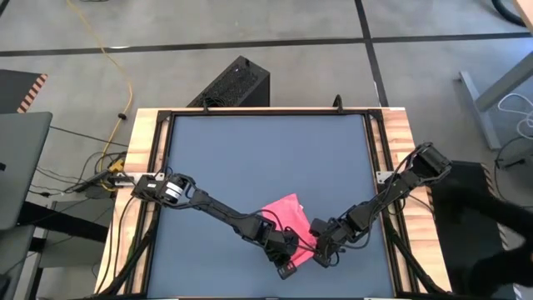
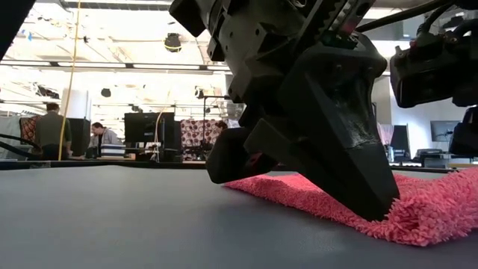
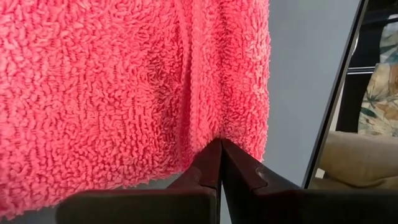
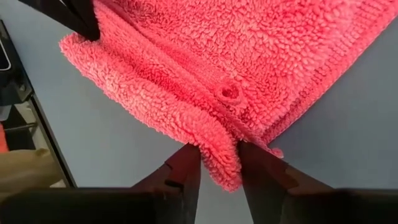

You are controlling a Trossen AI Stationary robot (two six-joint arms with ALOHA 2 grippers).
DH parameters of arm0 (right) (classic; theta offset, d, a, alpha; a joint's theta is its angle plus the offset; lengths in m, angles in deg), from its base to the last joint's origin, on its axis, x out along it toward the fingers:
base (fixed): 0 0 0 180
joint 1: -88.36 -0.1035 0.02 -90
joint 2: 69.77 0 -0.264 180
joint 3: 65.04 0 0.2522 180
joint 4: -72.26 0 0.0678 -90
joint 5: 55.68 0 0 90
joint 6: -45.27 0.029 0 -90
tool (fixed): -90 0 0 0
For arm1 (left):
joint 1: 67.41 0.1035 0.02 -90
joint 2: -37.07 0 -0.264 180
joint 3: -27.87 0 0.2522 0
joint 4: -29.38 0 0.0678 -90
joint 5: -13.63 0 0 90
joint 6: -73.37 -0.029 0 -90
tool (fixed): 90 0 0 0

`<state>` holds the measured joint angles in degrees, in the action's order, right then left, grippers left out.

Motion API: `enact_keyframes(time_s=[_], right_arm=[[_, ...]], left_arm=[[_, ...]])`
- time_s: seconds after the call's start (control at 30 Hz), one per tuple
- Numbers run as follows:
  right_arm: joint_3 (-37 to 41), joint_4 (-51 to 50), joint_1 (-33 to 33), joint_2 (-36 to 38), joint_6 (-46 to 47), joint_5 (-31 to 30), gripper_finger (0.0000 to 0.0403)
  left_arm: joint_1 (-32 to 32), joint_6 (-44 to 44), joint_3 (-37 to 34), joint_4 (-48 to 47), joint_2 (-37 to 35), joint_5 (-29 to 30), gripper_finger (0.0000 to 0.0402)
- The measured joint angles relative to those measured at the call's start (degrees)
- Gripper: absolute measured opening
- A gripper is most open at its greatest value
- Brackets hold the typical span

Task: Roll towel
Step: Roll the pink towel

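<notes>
Fingertips of left gripper (image 3: 221, 149) pinched shut on towel (image 1: 285, 214) hem, low centre-right of high view. Right gripper (image 4: 219, 163) straddles folded edge, not yet clamped on it. I judge cloth light, limp, fluffy; grip hems, else bunches.

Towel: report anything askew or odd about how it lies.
The pink towel lies skewed to the table's edges, near its front. The right tool straddles a bunched fold at one edge; the shut left tool presses another edge. No damage shows.
</notes>
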<state>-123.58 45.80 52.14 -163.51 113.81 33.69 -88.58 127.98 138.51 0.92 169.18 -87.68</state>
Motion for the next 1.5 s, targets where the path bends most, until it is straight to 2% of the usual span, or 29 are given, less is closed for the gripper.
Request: enact_keyframes(time_s=[0.57,0.9,1.0,1.37,1.5], right_arm=[[0.1,-0.6,-1.7,0.1,0.7,-0.6,0.0127],[0.1,0.5,-1.7,0.1,0.8,-0.7,0.0207],[0.0,0.0,-1.7,0.1,1.3,-0.8,0.0219],[0.3,-7.1,-5.5,6.7,-0.8,-13.1,0.0170],[0.2,-7.4,-7.1,8.6,-0.9,-14.3,0.0168]], left_arm=[[0.0,0.5,0.1,-1.2,0.0,1.3,0.0000],[0.0,0.5,0.1,-1.2,0.0,1.5,0.0000],[0.0,0.5,0.1,-1.3,0.0,1.5,0.0000],[0.2,0.5,0.1,-1.4,0.0,1.7,0.0000],[0.4,0.6,0.1,-1.5,0.0,1.5,0.0000]])
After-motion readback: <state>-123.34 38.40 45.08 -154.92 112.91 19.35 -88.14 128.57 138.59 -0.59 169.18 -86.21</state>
